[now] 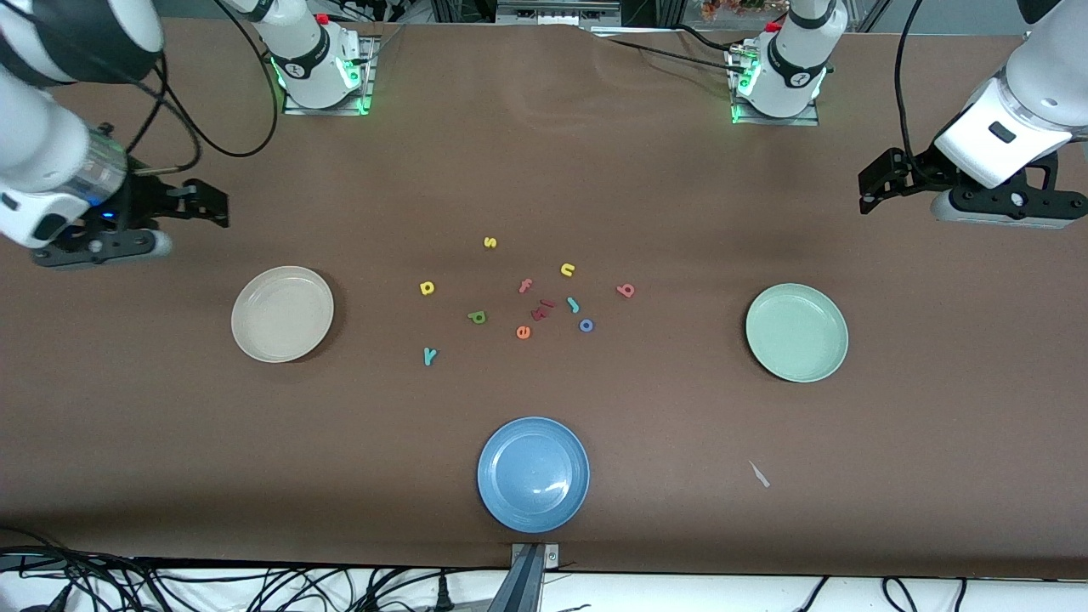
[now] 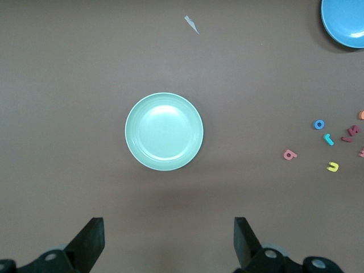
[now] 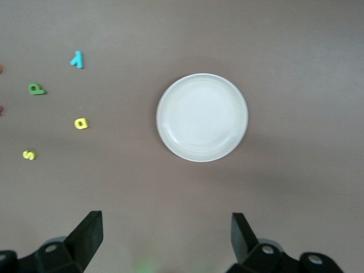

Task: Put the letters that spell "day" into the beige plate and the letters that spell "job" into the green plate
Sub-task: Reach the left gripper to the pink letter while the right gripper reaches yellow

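Observation:
The beige plate (image 1: 282,314) (image 3: 202,117) lies bare toward the right arm's end, the green plate (image 1: 796,332) (image 2: 164,132) bare toward the left arm's end. Between them lie the yellow "a" (image 1: 427,288) (image 3: 81,123), green "d" (image 1: 477,317) (image 3: 36,89), teal "y" (image 1: 430,356) (image 3: 77,58), teal "j" (image 1: 573,304) (image 2: 329,138), blue "o" (image 1: 586,325) (image 2: 319,124) and pink "b" (image 1: 626,291) (image 2: 290,154). My right gripper (image 1: 212,206) (image 3: 166,236) hangs open and holds nothing, up in the air beside the beige plate. My left gripper (image 1: 869,183) (image 2: 168,236) hangs open beside the green plate.
A blue plate (image 1: 533,473) (image 2: 347,20) sits near the front edge. Among the letters also lie a yellow "s" (image 1: 490,242), yellow "n" (image 1: 568,269), pink "f" (image 1: 525,286), orange "e" (image 1: 523,331) and dark red pieces (image 1: 542,308). A pale scrap (image 1: 759,474) lies nearer the front camera than the green plate.

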You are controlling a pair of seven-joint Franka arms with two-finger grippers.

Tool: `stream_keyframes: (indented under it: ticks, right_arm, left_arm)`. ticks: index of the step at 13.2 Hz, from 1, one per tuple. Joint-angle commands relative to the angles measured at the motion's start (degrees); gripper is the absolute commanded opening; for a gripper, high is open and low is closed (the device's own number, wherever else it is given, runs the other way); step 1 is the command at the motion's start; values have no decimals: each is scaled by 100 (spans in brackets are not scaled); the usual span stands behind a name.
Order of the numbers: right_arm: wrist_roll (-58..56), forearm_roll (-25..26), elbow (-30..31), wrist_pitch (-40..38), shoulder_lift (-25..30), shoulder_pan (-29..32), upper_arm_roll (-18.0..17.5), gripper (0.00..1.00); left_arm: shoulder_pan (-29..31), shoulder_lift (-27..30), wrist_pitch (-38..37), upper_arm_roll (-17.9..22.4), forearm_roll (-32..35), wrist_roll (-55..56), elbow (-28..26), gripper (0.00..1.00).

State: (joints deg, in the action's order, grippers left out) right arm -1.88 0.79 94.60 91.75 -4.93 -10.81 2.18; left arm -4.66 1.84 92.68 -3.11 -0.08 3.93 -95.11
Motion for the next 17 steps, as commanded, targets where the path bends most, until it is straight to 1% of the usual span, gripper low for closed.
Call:
stream_keyframes:
  ticks: [1,3,5,6,8,9,10,13,14,15,17]
  right_arm:
    - [91,-70,15,70,-157,-175,-138,100]
    - [65,-158,-2,185,-402,-403,-165,100]
    - [-5,-307,-3,193,-789,-553,-200,100]
    - [29,-308,-29,211,-851,-676,-200,100]
    - [178,-351,14,491,-974,-782,-200,100]
    - [596,-395,76,780,-1106,-817,-200,100]
    - [731,-395,198,1026,-1142,-861,-209,100]
    - [1258,-343,1075,2360,-1125,-1134,-200,100]
    - [1303,-351,1322,2747,-1116,-1151,-209,100]
    - [1330,-378,1464,2977,-1133,-1160,-235,100]
    - [1348,-387,1693,3330,-1159,-1178,-288,100]
  left_arm:
    - [9,115,-49,-23,122,-42,-70,100]
    - [9,115,-49,-23,122,-42,-70,100]
    - [9,115,-49,-23,122,-42,-70,100]
    - [9,115,-49,-23,122,-42,-70,100]
    - [0,115,-49,-23,122,-42,-70,100]
    - [9,115,-49,-23,122,-42,-70,100]
    - [9,115,-49,-23,122,-42,-70,100]
    - [9,115,-49,-23,113,-33,-70,100]
    - [9,106,-49,-14,113,-24,-70,100]
    - [9,80,-40,-5,113,-15,-70,100]
    - [-87,-436,-49,-57,192,-33,-70,100]
